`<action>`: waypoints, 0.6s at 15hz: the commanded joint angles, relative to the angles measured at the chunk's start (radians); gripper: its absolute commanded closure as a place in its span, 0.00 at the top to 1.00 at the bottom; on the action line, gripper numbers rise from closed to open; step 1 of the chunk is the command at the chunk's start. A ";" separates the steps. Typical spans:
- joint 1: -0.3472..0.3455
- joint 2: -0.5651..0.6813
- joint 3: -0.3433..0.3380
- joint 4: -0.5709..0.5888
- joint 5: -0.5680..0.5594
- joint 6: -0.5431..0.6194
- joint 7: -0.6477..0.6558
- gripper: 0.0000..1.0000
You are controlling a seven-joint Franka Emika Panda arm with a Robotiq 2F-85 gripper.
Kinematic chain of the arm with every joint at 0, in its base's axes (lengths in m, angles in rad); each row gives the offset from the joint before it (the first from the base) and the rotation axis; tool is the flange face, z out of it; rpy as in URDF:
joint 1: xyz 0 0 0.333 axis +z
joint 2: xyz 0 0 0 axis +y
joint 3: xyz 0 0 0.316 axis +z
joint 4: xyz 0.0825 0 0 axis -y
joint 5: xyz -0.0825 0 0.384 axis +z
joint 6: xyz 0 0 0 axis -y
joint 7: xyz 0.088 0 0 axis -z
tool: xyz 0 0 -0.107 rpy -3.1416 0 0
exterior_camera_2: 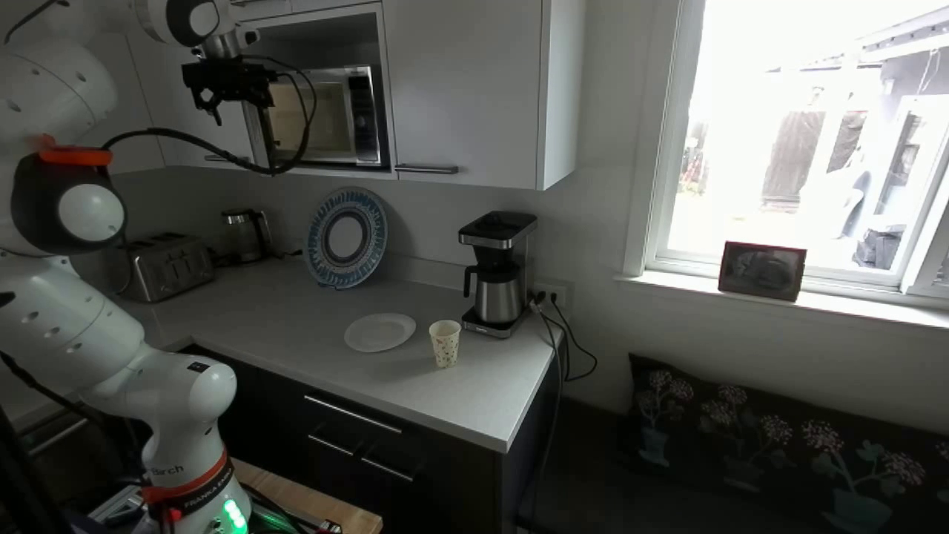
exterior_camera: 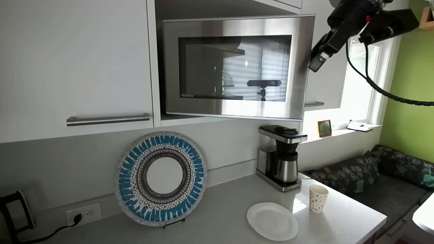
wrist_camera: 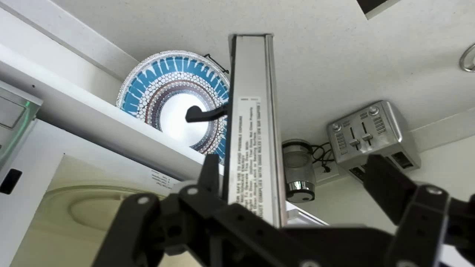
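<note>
The microwave door [exterior_camera: 237, 27] stands ajar, with its silver face and dark window toward the camera in an exterior view. Its narrow edge, with a printed label, shows in the wrist view [wrist_camera: 252, 74] and in an exterior view [exterior_camera_2: 257, 137]. The microwave [exterior_camera_2: 363, 111] sits in a cabinet niche, with its lit cavity [wrist_camera: 85, 211] at lower left in the wrist view. My gripper [wrist_camera: 293, 165] is open around the door's edge. One finger is close to the door's inner side; the other is well apart on the outer side. Whether the near finger touches is unclear. It also shows in both exterior views [exterior_camera: 317, 61] [exterior_camera_2: 215, 107].
Below are a blue patterned round plate [exterior_camera: 129, 183] on a stand, a coffee maker [exterior_camera: 284, 166], a white paper plate [exterior_camera: 272, 222] and a speckled cup [exterior_camera: 318, 200]. A toaster [exterior_camera_2: 167, 271] and kettle [exterior_camera_2: 243, 236] stand further along. Cabinet doors [exterior_camera_2: 467, 89] flank the niche.
</note>
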 commanded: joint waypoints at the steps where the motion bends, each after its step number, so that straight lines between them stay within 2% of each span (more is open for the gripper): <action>1: -0.014 -0.039 0.020 -0.026 -0.100 0.001 0.003 1.00; 2: -0.018 -0.044 0.019 -0.028 -0.129 0.018 0.001 1.00; 4: 0.028 -0.067 -0.029 -0.052 -0.009 0.116 -0.009 1.00; 5: 0.011 -0.024 -0.007 0.000 -0.062 0.051 0.007 1.00; 9: 0.021 -0.040 -0.023 -0.007 -0.028 0.093 0.004 1.00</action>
